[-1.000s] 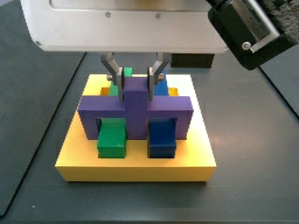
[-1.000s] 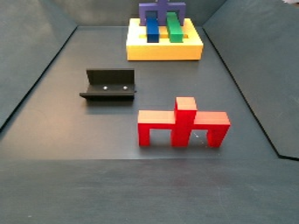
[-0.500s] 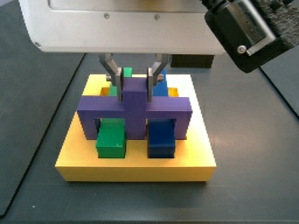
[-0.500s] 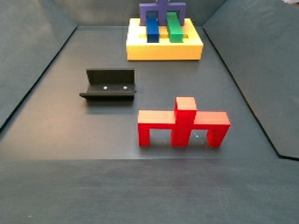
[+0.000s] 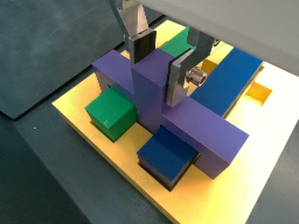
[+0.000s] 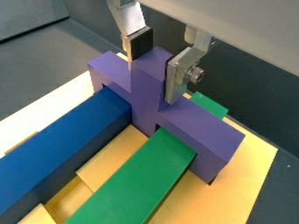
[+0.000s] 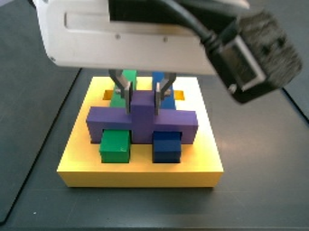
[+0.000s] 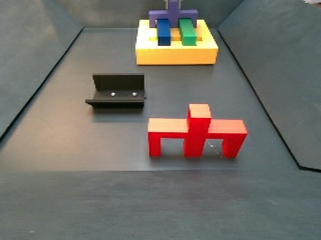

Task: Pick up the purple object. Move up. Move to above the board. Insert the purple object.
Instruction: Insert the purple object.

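Jaws: clenched on the purple object [image 5: 152, 96], right above the board [image 5: 73, 112]. Squeezing the tall middle post, with one silver finger [image 5: 179, 77] flat on one side and the twin finger on the far side. Same tight hold seen in both wrist views, with no gap showing between pads and post.

Purple object [image 7: 141, 113]: sitting low on the board [image 7: 139, 173], across the green bar [image 6: 140, 179] and the blue bar [image 6: 59, 149]. One leg down outside each bar, it seems. Looks pushed almost all the way in, but hard to tell if fully down.

What could go wrong:
- Could get stuck halfway. Happens if a leg misses its slot a little and rubs on the yellow edge.
- Could tip to one side. Happens if pushed down while a bit crooked.
- Could pop back up or get dragged along. Happens if the jaws lift before opening wide enough.
- Could shove the whole board along the bench [image 8: 75, 187]. Happens with too hard a push sideways.

Far from the board: the red piece [image 8: 197, 132] and the fixture [image 8: 116, 91], both well apart from it and not in the way.
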